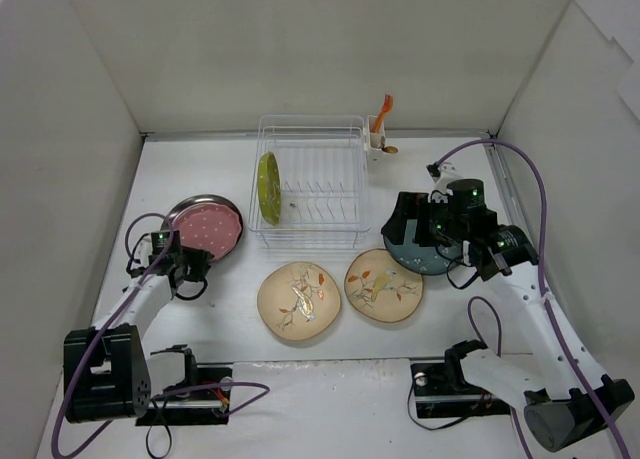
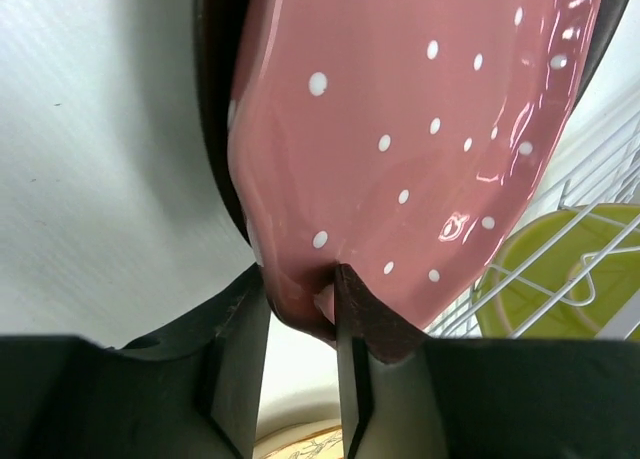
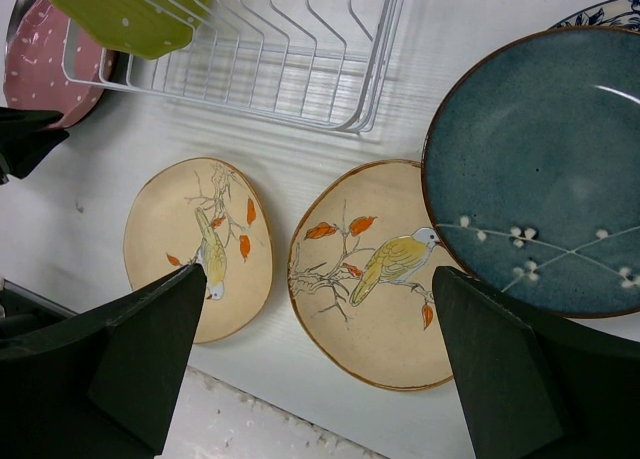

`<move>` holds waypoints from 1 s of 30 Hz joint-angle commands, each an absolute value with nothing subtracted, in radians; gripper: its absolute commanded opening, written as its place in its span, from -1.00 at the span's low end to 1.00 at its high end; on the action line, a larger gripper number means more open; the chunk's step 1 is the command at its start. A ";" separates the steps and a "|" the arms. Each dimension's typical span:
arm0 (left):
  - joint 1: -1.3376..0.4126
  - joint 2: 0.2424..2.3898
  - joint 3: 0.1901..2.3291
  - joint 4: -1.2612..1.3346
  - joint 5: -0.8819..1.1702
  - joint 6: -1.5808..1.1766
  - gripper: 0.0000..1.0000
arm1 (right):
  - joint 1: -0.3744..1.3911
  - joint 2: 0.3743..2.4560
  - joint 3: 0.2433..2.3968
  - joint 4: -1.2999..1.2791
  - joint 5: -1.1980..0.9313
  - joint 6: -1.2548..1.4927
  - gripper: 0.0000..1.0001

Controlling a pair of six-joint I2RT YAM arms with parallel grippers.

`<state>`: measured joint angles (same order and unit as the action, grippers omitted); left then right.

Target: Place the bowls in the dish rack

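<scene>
The pink bowl (image 1: 207,228) with white dots lies on a dark grey bowl (image 1: 172,213) at the left. My left gripper (image 2: 300,301) is shut on the near rim of the pink bowl (image 2: 400,129), one finger on each side. The dish rack (image 1: 325,194) stands at the back centre with a lime green bowl (image 1: 268,187) upright in its left end. Two cream bird-print bowls (image 1: 299,299) (image 1: 383,285) lie in front of it. My right gripper (image 3: 318,270) hangs open over the right cream bowl (image 3: 385,279), beside the dark teal bowl (image 3: 540,169).
A white utensil cup (image 1: 377,145) with an orange utensil (image 1: 382,109) hangs on the rack's back right corner. A blue-patterned rim (image 3: 600,14) shows behind the teal bowl. White walls close the table on three sides.
</scene>
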<state>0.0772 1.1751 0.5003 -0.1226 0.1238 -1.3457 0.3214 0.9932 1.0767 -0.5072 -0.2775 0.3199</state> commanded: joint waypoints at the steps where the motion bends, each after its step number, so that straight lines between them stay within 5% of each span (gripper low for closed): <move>1: 0.080 1.122 0.546 -0.164 0.110 -1.347 -0.53 | 0.321 1.005 1.100 -0.482 -0.267 0.305 0.88; 13: 0.118 1.011 0.589 -0.308 0.086 -1.304 -0.65 | 0.322 1.022 1.104 -0.480 -0.281 0.308 0.88; 20: 0.137 1.012 0.650 -0.350 0.071 -1.249 -1.00 | 0.322 1.014 1.101 -0.480 -0.285 0.314 0.88; 30: 0.137 1.006 0.857 -0.471 0.005 -1.137 -1.00 | 0.322 1.009 1.114 -0.482 -0.281 0.311 0.88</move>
